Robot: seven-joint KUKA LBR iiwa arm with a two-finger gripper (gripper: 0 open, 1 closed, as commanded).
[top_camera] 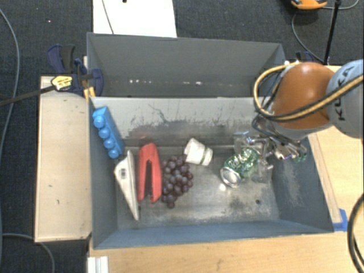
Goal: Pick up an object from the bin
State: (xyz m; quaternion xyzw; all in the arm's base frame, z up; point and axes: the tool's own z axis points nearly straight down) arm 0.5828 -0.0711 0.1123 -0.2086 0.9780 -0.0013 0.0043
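Likely grasp step: your gripper (259, 152) hangs over the crushed green can (238, 166); whether it is clamped, you cannot tell. Next: confirm grip, lift.

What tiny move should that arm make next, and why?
Probably ease the gripper down onto the crushed green can. It lies just beside the gripper at the right of the bin, the nearest thing, with bare floor between it and the white cup.
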